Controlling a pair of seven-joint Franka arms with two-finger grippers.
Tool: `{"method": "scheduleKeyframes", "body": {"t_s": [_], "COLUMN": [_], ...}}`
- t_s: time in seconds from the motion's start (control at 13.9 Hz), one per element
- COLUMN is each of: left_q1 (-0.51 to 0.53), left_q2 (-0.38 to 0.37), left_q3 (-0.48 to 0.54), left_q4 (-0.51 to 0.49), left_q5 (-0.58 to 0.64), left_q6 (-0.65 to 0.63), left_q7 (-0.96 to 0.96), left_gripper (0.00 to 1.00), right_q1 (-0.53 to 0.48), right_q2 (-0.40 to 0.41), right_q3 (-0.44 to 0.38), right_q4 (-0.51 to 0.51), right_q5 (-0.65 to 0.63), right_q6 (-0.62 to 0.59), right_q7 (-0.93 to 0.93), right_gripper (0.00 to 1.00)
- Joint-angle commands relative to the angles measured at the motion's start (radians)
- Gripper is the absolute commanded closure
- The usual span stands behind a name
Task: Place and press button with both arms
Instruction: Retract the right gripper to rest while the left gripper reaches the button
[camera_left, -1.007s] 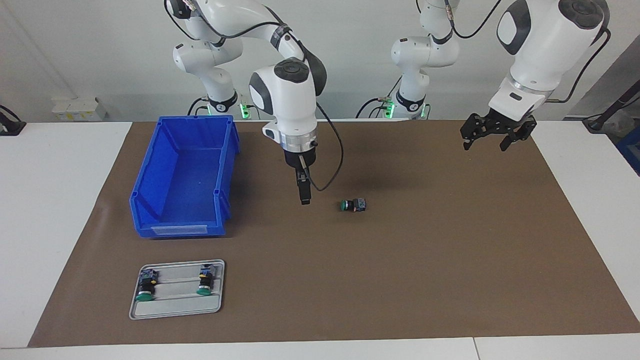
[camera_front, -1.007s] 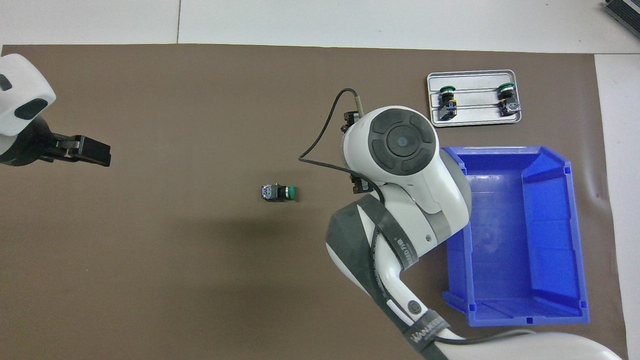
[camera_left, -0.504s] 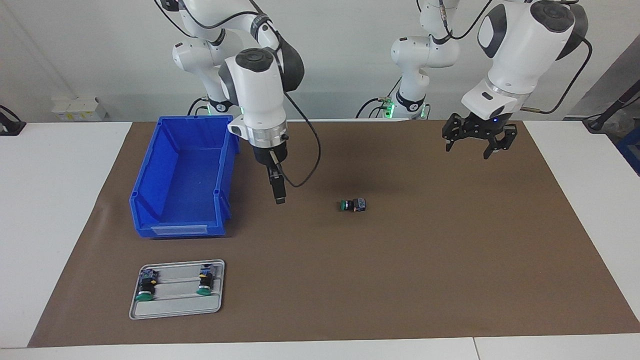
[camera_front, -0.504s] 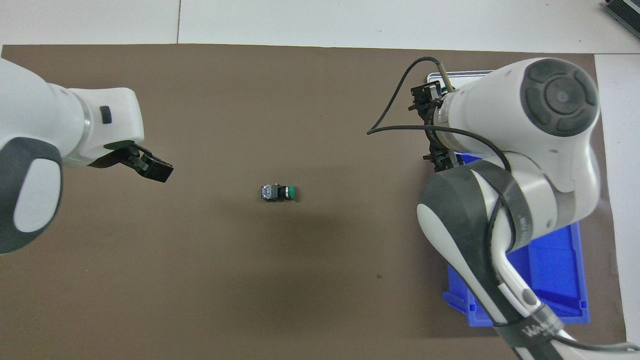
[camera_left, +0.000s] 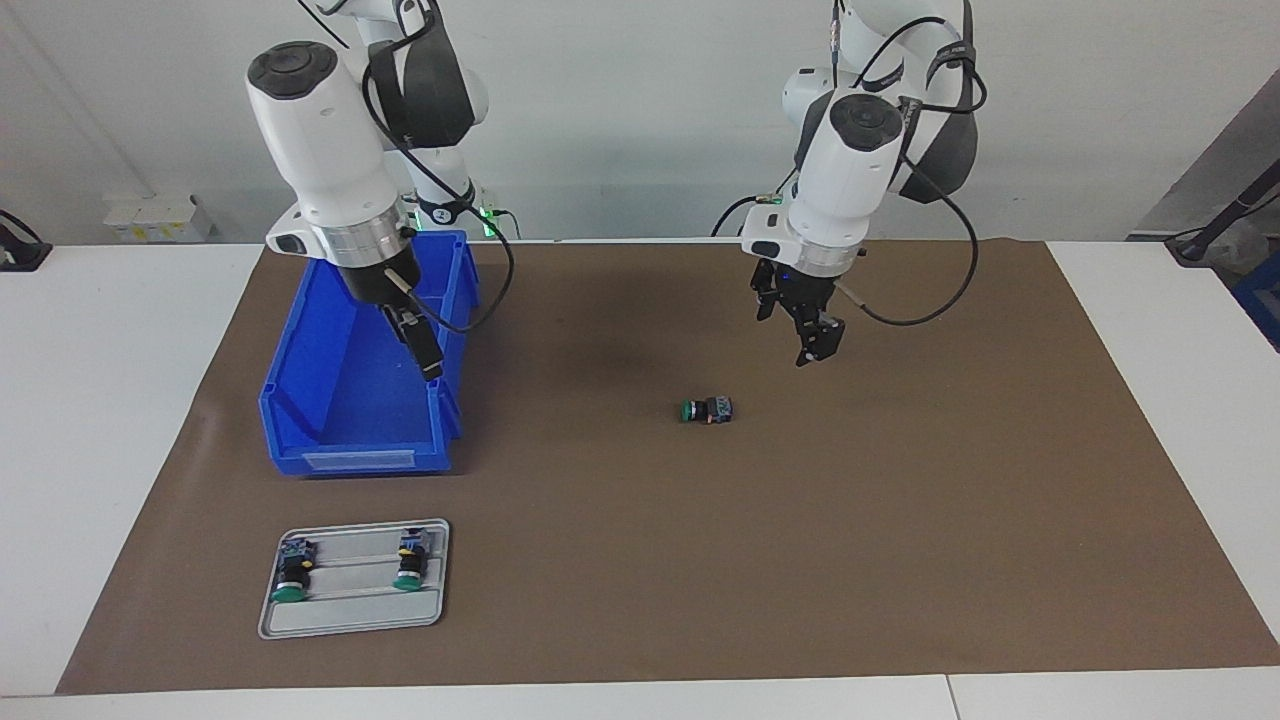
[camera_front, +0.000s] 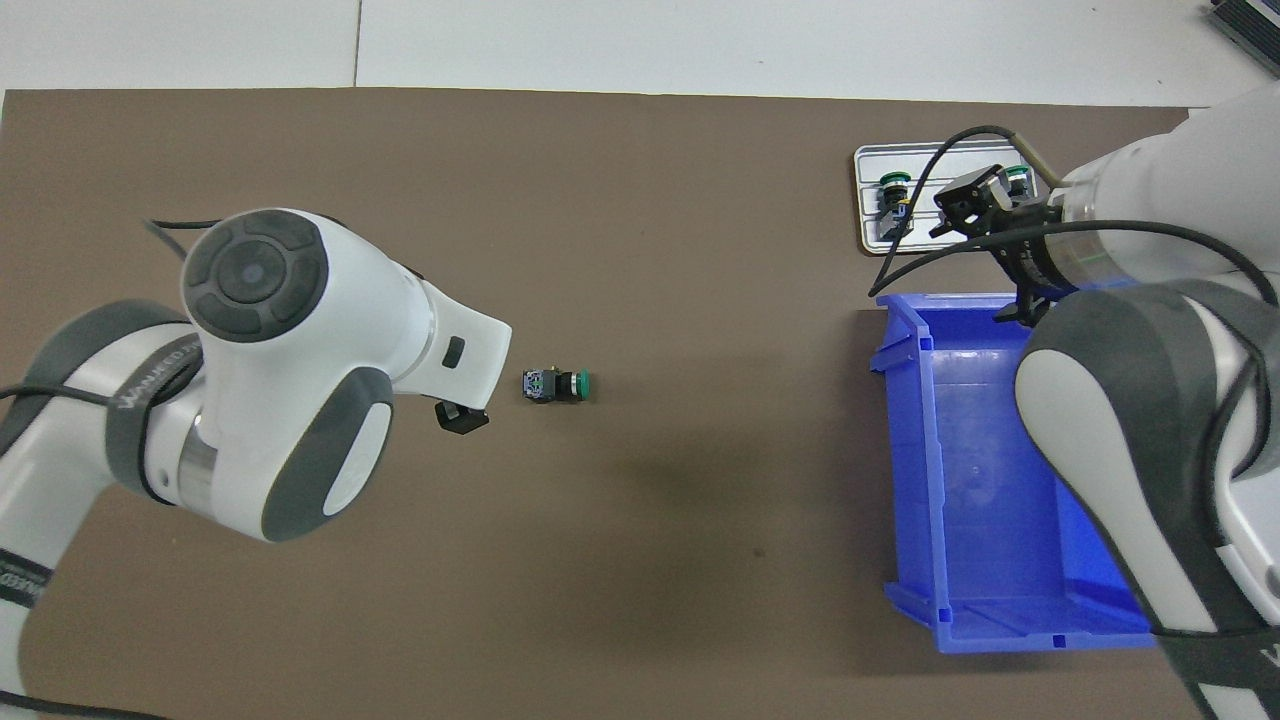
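Right now I see the button (camera_left: 706, 409) lying on its side on the brown mat (camera_left: 900, 560), about mid-table, green cap turned toward the right arm's end and the blue-grey block toward the left arm's end. Nothing touches it.

My left gripper (camera_left: 818, 344) hangs in the air over bare mat, just toward the left arm's end from the button and clear of it, pointing nearly straight down. It carries nothing, and its fingers stand apart. From overhead only its tip (camera_front: 462, 418) peeks out under the white wrist, beside the button's block end.

My right gripper (camera_left: 431, 366) is raised over the blue bin (camera_left: 300, 400), by the bin's wall on the button's side. It holds nothing; its 2 fingers stand wide apart.

At the right arm's end, farther from the robots than the bin, sits a grey tray (camera_left: 350, 615) with 2 more green-capped buttons, one (camera_left: 291, 572) and another (camera_left: 410, 562), lying on its rails with their caps pointing away from the robots.
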Motion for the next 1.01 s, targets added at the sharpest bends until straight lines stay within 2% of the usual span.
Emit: {"method": "scheduleKeyframes", "body": {"t_s": [0.0,0.14,0.36,0.65,0.79,0.94], "left_q1": [-0.055,-0.083,-0.118,-0.176,-0.179,-0.179], "left_q2": [-0.003,0.007,0.099,0.194,0.207,0.213], "left_q3": [0.019,0.019,0.022,0.027,0.026,0.026], "left_q4": [-0.075,-0.106,-0.114,-0.098,-0.098,-0.094], "left_q5": [-0.008,-0.008,-0.008,0.006,0.011,0.017], "left_q6": [0.093,0.149,0.226,0.289,0.314,0.335], "left_q7": [0.094,0.094,0.088,0.059,0.054,0.054], "left_gripper": [0.08,0.09,0.09,0.09,0.09,0.09], "right_q1": [-0.049,-0.069,-0.106,-0.149,-0.158,-0.155], "right_q2": [-0.038,-0.052,-0.086,-0.129,-0.141,-0.124], "right_q3": [0.01,0.003,0.0,-0.007,-0.008,0.001], "right_q4": [-0.021,-0.016,-0.016,-0.016,-0.015,0.049], "right_q5": [0.025,0.025,0.008,-0.029,-0.044,-0.087], "right_q6": [-0.036,-0.089,-0.157,-0.223,-0.234,-0.28], "right_q7": [-0.232,-0.436,-0.71,-0.886,-0.952,-0.96], "right_gripper": [0.0,0.0,0.0,0.0,0.0,0.0]}}
